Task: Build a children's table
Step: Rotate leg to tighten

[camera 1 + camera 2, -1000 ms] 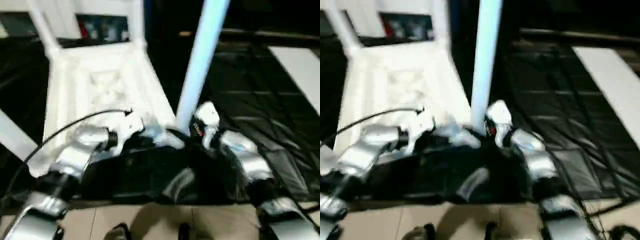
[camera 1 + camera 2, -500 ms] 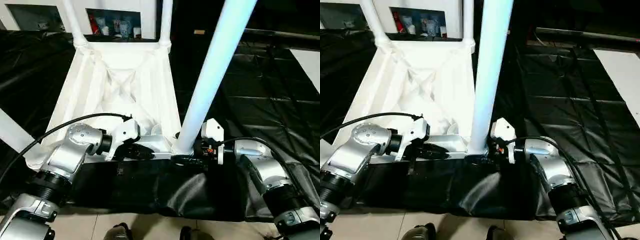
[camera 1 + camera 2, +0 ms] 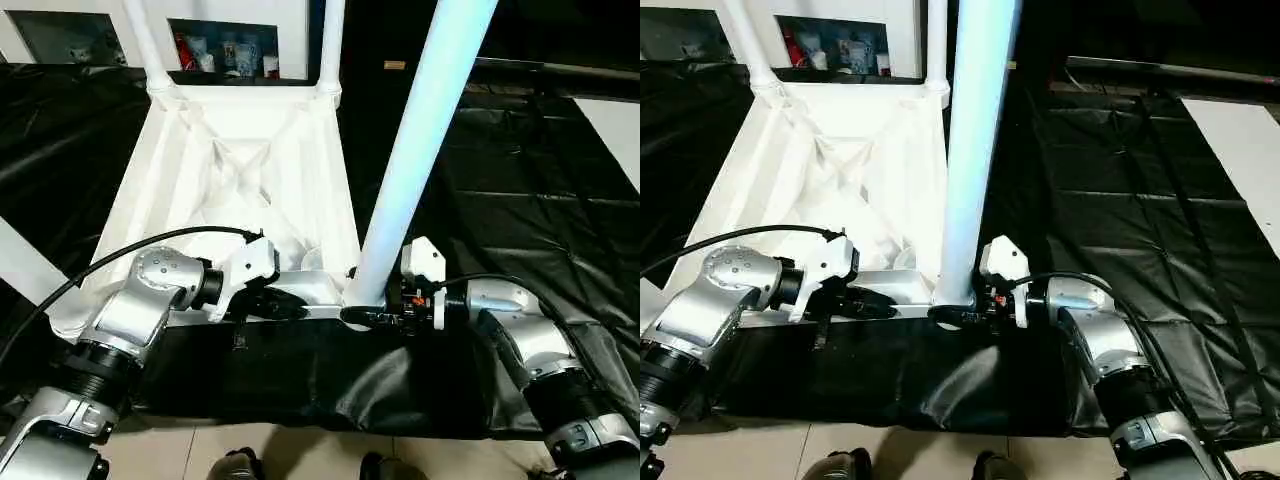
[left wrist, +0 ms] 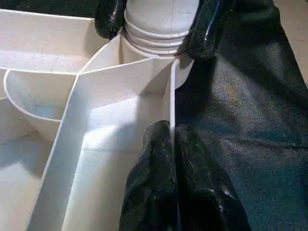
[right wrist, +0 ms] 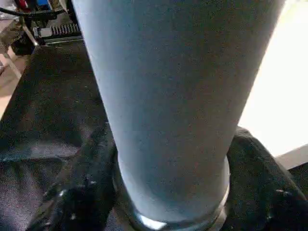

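Observation:
The white tabletop [image 3: 240, 170] lies upside down on black sheeting, ribbed underside up. Two legs [image 3: 145, 45] [image 3: 332, 40] stand in its far corner sockets, and another white tube [image 3: 20, 265] crosses the left edge. A third leg [image 3: 420, 150] rises from the near right socket. My right gripper [image 3: 365, 315] is shut on this leg's base, and in the right wrist view its fingers [image 5: 77, 192] press both sides. My left gripper [image 4: 172, 139] is shut on the tabletop's thin near rim wall [image 4: 171, 96], just left of that socket.
A white cabinet with glass doors [image 3: 225, 45] stands behind the tabletop. A flat white board [image 3: 615, 120] lies at the far right on the black sheeting [image 3: 520, 180]. Tiled floor [image 3: 300, 455] runs along the near edge below my arms.
The view has steadied after a blurred camera shift. My right gripper's fingers have drawn in around the leg's base. The left gripper keeps its hold on the rim.

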